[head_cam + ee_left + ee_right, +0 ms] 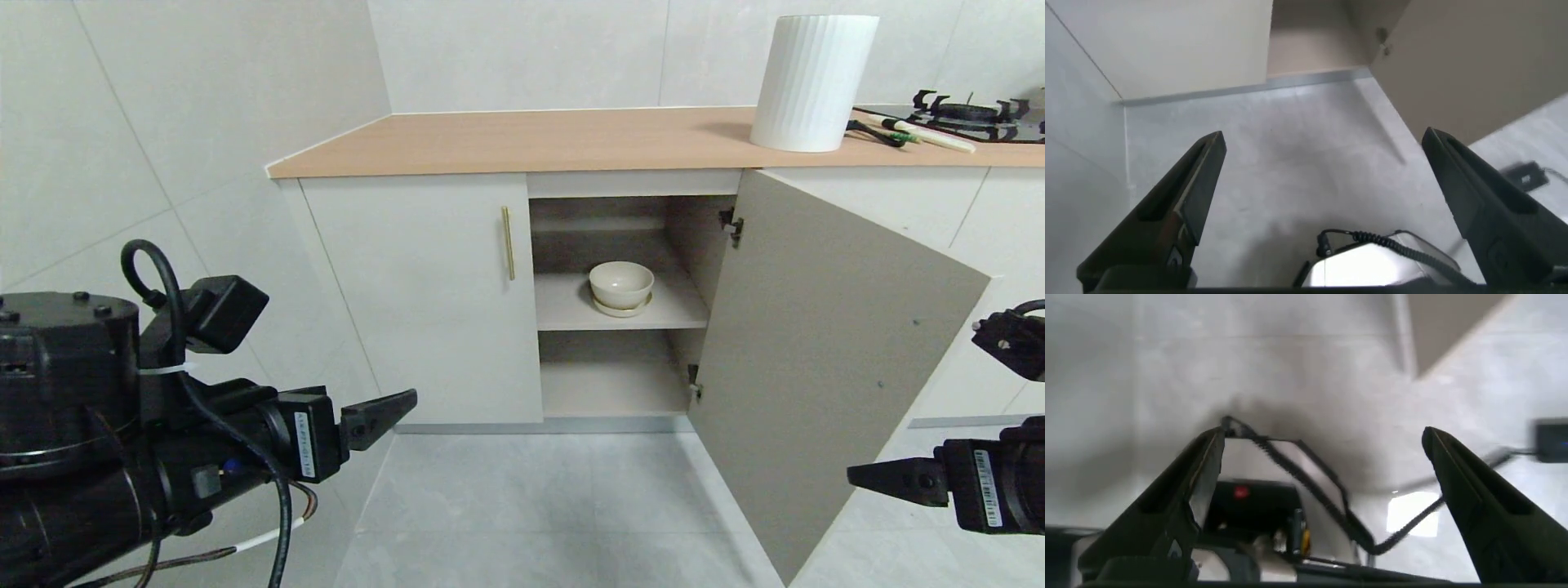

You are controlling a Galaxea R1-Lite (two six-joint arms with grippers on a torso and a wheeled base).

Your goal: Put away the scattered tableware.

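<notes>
Our worry here: the open cabinet door (816, 351) stands right beside our right gripper (890, 478), so a careless swing could clip it. Both arms hang low over the floor, jaws spread wide, empty. The bowl (621, 282) sits on its saucer (622, 309) in the cabinet, ahead of and above the left gripper (380, 418).

We see a light wooden table (531, 139) along the tiled wall. A tall white ribbed cylinder (812, 82) stands on it toward the right, slim utensils (914, 133) lie just beside that, and a black hob (971, 110) sits beyond. On the open cabinet's pale upper shelf (563, 309) rests a cream saucer (622, 311) bearing a cream round bowl (621, 282).
</notes>
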